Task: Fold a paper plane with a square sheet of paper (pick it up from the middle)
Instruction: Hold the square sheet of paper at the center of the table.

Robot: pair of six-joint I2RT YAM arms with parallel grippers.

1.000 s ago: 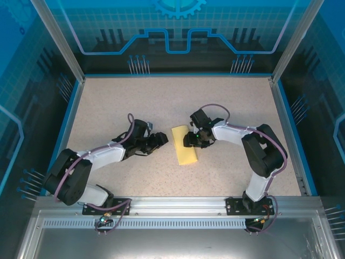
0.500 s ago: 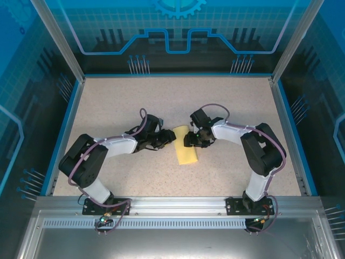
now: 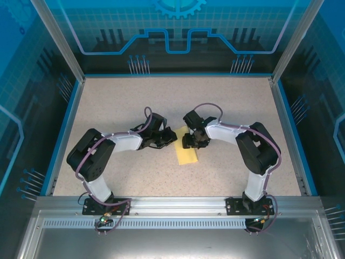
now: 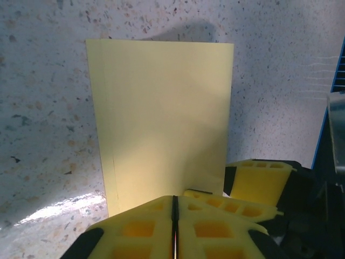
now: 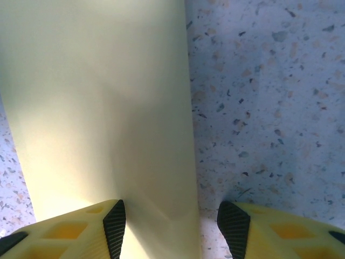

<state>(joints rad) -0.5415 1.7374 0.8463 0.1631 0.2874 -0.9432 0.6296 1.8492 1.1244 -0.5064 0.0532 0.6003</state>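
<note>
No readable text or numbers (wall panels (image 3: 178, 32) carry patterns).

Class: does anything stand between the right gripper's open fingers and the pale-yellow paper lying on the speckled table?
Nothing visible does. The right gripper is open, with one finger over the thin pale-yellow sheet of paper and the other over the bare speckled table. The paper's long edge runs between them.
</note>
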